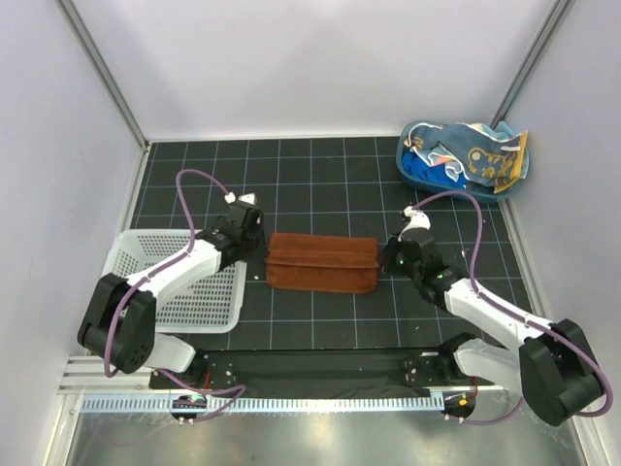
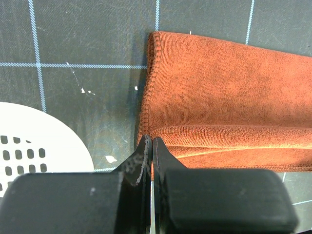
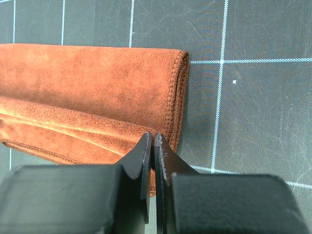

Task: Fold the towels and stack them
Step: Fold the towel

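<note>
A rust-brown towel (image 1: 322, 262) lies folded into a long strip in the middle of the mat. It also shows in the left wrist view (image 2: 224, 92) and the right wrist view (image 3: 87, 92). My left gripper (image 1: 262, 252) (image 2: 152, 141) is shut at the middle of the strip's left end, where the towel's creases run into the jaw tips. At the middle of the right end my right gripper (image 1: 381, 260) (image 3: 153, 136) is pinched shut the same way. A light blue spotted towel (image 1: 477, 157) lies crumpled in the blue tub (image 1: 411, 171) at the back right.
A white mesh basket (image 1: 136, 243) stands at the left, under the left arm, and its rim shows in the left wrist view (image 2: 48, 131). White walls and metal posts close in the gridded black mat. A metal rail runs along the near edge.
</note>
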Controlling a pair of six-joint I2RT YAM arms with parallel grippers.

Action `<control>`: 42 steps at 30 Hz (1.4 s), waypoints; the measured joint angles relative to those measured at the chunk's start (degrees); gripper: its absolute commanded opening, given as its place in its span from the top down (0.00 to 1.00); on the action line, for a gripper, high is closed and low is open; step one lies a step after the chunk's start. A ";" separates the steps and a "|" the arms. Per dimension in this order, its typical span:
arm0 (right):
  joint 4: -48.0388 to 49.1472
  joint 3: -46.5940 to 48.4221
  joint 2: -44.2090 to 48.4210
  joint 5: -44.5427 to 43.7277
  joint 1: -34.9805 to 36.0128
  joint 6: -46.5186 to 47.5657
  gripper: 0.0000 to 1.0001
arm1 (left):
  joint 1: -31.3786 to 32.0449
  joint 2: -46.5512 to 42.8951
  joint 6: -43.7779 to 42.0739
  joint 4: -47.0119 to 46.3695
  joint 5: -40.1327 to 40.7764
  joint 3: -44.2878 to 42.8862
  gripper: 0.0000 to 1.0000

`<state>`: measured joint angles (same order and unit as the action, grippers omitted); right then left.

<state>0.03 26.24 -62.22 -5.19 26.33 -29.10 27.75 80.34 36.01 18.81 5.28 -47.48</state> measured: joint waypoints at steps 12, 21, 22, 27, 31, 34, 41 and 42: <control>1.03 -2.19 -0.55 0.11 0.20 -3.37 0.92 | 0.28 0.74 0.83 0.31 0.04 0.00 0.98; 0.96 -3.23 -1.27 -0.39 0.20 -5.33 0.70 | 1.25 1.31 1.09 0.15 0.13 0.02 0.86; 0.72 -3.23 -1.07 -0.61 0.20 -5.33 0.65 | 1.25 1.31 1.11 0.17 0.13 0.02 0.82; -1.33 -3.21 1.27 -0.92 0.20 -5.27 0.59 | 1.49 1.29 1.16 1.27 0.13 0.22 0.76; -4.09 -2.47 3.54 -1.16 0.20 -5.27 0.59 | 1.55 0.11 1.05 3.41 0.11 0.07 0.73; -6.23 -0.37 4.33 -1.29 0.20 -5.22 0.59 | 1.77 -1.70 1.03 5.53 0.11 -0.85 0.73; -9.11 7.39 1.75 -2.32 0.92 -5.44 0.59 | 2.97 -2.51 1.07 7.74 0.11 -6.88 0.73; -9.09 8.11 0.98 -2.51 1.44 -5.66 0.59 | 3.48 -1.92 1.09 7.78 0.11 -7.93 0.73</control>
<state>-9.06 34.35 -61.23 -7.70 27.77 -34.76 31.22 78.41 37.10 26.59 5.39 -55.42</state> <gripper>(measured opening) 0.413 0.275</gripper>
